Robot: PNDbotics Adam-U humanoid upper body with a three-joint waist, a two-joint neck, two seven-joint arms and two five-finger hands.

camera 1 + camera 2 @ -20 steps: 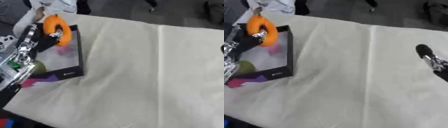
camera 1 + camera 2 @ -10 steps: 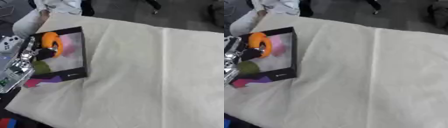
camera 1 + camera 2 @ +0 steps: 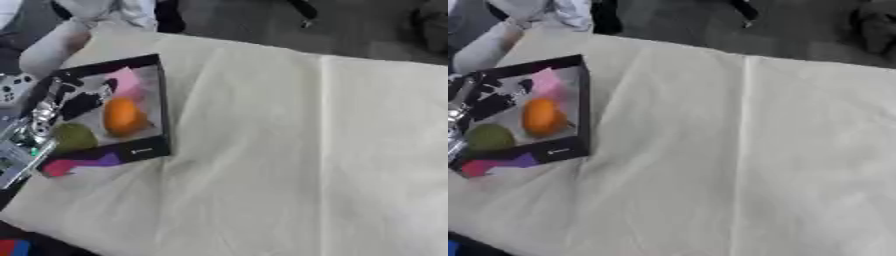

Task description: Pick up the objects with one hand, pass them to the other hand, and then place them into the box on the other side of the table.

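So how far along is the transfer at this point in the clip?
Nearly done, it seems. The orange object lies in the box at the table's left side, alongside a green object and a pink one. The left hand is over the box, holding nothing that I can see. Nothing else shows on the cream cloth, so nothing appears left.

The left arm enters from the lower left edge of the left eye view, silver and black, angled up and inward. Its left hand (image 3: 77, 100) is raised at the end of it, with dark fingers spread and relaxed, holding nothing. The forearm shows silver links and a green-lit part near the edge. The right arm and hand show in neither view.
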